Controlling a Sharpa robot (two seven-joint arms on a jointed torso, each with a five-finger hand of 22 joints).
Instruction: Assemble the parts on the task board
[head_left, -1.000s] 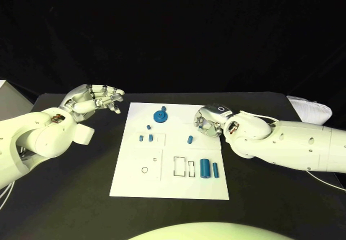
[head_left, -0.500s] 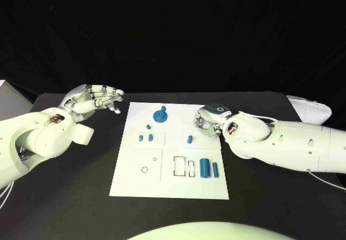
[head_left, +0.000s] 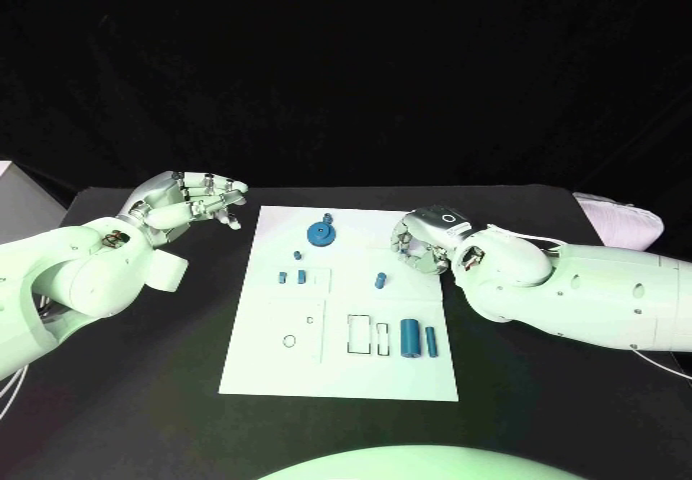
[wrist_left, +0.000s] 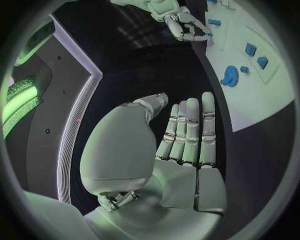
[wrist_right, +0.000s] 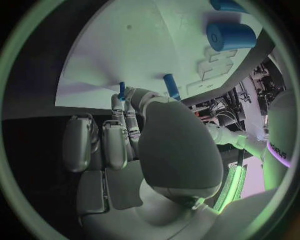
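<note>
The white task board (head_left: 343, 352) lies in the middle of the black table. On it I see a blue gear (head_left: 320, 234), small blue pieces (head_left: 291, 277), a blue peg (head_left: 379, 280) and two blue cylinders (head_left: 418, 338). My right hand (head_left: 423, 245) hovers at the board's far right edge with its fingers curled. In the right wrist view a thin blue pin (wrist_right: 122, 90) sticks out between its thumb and a fingertip (wrist_right: 119, 107), just above the board (wrist_right: 125, 45). My left hand (head_left: 188, 205) hangs off the board's far left corner, fingers straight, holding nothing (wrist_left: 187, 135).
White outlined slots (head_left: 366, 333) and a small ring mark (head_left: 290, 340) sit on the board's near half. A white box corner (head_left: 18, 195) stands at the table's left edge. A white object (head_left: 623, 222) lies at the far right.
My right hand has shifted slightly to the right and away from the blue peg. The left hand and the parts on the board have not moved.
</note>
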